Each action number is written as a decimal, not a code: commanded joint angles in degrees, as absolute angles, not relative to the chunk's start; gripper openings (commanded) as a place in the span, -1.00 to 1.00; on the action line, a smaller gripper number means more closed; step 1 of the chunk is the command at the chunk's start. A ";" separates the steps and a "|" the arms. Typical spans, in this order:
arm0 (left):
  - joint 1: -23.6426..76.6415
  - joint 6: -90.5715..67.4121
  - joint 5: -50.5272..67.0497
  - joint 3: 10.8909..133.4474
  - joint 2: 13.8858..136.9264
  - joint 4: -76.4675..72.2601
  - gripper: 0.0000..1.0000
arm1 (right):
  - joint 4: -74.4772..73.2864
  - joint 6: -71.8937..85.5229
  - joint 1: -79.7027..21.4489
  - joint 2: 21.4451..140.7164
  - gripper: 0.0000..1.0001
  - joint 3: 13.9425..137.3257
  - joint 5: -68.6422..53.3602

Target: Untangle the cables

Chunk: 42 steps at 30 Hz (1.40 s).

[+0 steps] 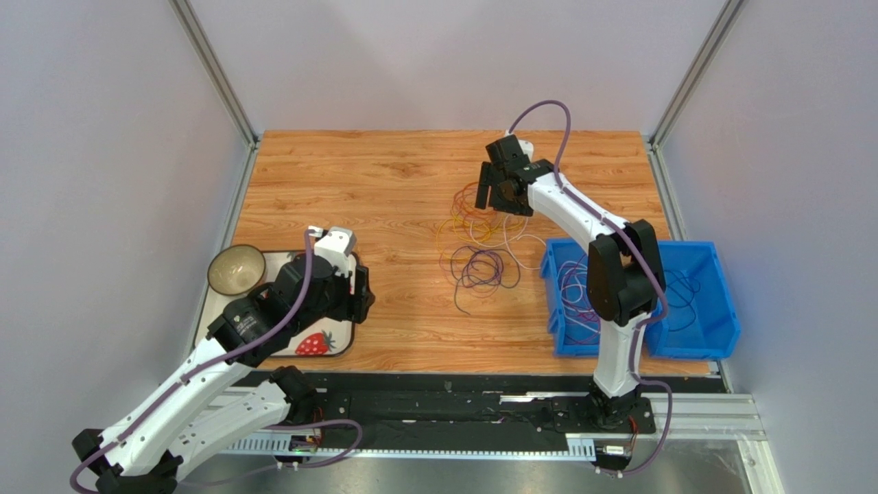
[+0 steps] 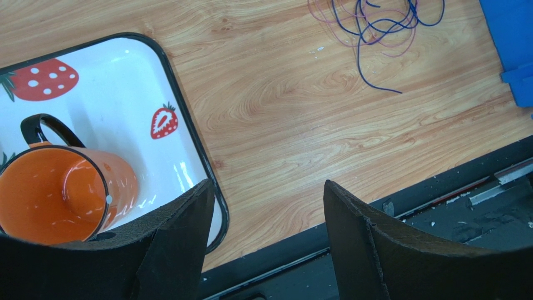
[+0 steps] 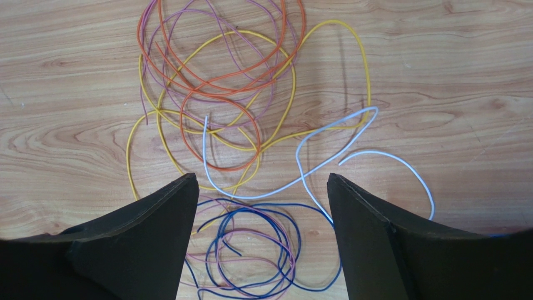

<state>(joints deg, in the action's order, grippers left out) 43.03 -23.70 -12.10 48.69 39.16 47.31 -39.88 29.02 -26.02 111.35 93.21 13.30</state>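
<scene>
The tabletop (image 1: 361, 185) is smooth and wood-grained; the white tray (image 2: 125, 81) and orange mug (image 2: 50, 194) gleam glossy; the blue bins look plastic; the right claw (image 3: 261, 181) is matt black.

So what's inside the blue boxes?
Thin cable loops lie inside the blue boxes, purple and white ones in one, darker ones in the other. The right arm covers the middle, so what's there can't be seen.

Counting up what I am seeing

I am working with two grippers, my left gripper (image 2: 266, 187) and right gripper (image 3: 263, 181), and I am looking at one tray (image 2: 134, 75), one orange mug (image 2: 56, 194), one bowl (image 1: 236, 270), two blue bins (image 1: 711, 309), and cables (image 3: 231, 94) in five colours, too tangled for counting strands.
</scene>
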 commanded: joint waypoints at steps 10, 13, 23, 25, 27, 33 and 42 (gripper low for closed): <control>42.98 -23.47 -13.10 49.48 39.55 46.58 0.46 | -38.14 28.56 -24.26 117.42 0.56 98.61 13.18; 42.98 -23.47 -13.18 49.57 39.64 46.58 0.45 | -38.06 28.74 -23.82 118.21 0.53 98.79 13.01; 42.98 -23.64 -13.53 49.57 39.29 46.76 0.45 | -38.76 29.88 -23.55 121.90 0.35 100.28 12.31; 42.98 -23.64 -13.54 49.57 39.20 46.84 0.45 | -38.67 30.06 -23.55 122.43 0.26 100.20 12.57; 42.98 -23.64 -13.62 49.66 39.11 46.85 0.45 | -39.11 30.41 -23.55 123.05 0.02 100.37 12.66; 42.98 -23.64 -13.80 49.66 38.93 46.93 0.45 | -39.99 31.02 -23.55 123.66 -0.58 100.72 12.13; 42.98 -23.73 -14.24 49.66 38.85 47.02 0.45 | -41.92 29.63 -25.66 119.63 -1.00 103.44 8.44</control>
